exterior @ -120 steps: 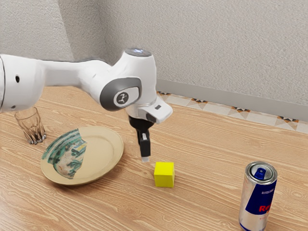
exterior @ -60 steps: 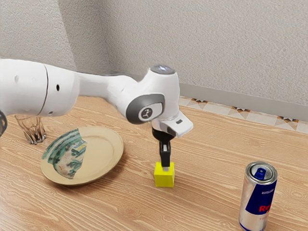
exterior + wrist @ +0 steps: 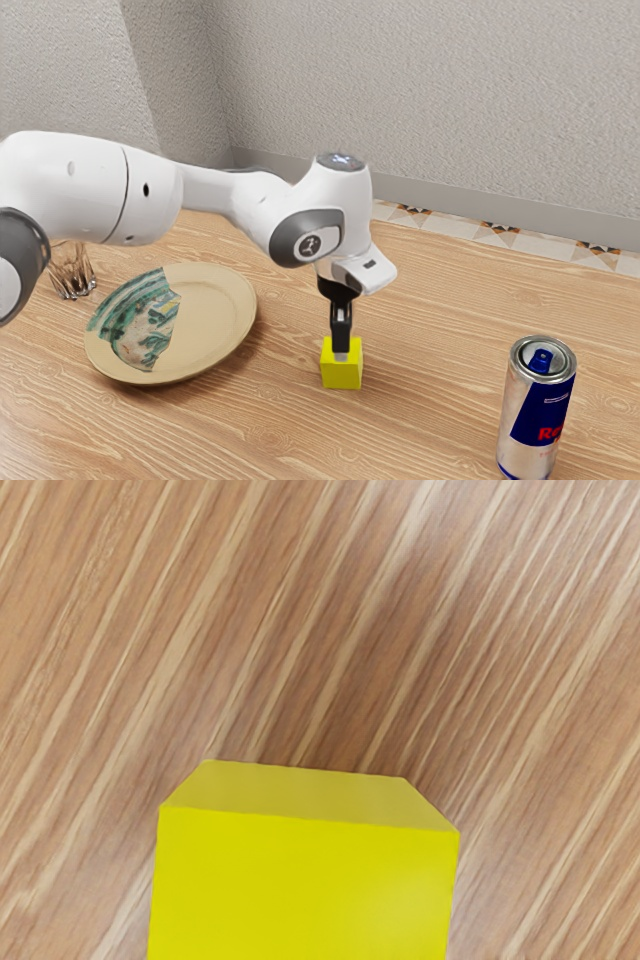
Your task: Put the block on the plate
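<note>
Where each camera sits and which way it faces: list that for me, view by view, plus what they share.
Exterior view: set at my arm's side, above the table, looking across and slantwise down toward the wall. My arm enters from the exterior view's left, ending in the gripper.
Wrist view: mounted on my hand, looking down at the yellow block and the wood grain around it.
Shared: both take in the block and the tabletop; the plate and can appear in the exterior view.
</note>
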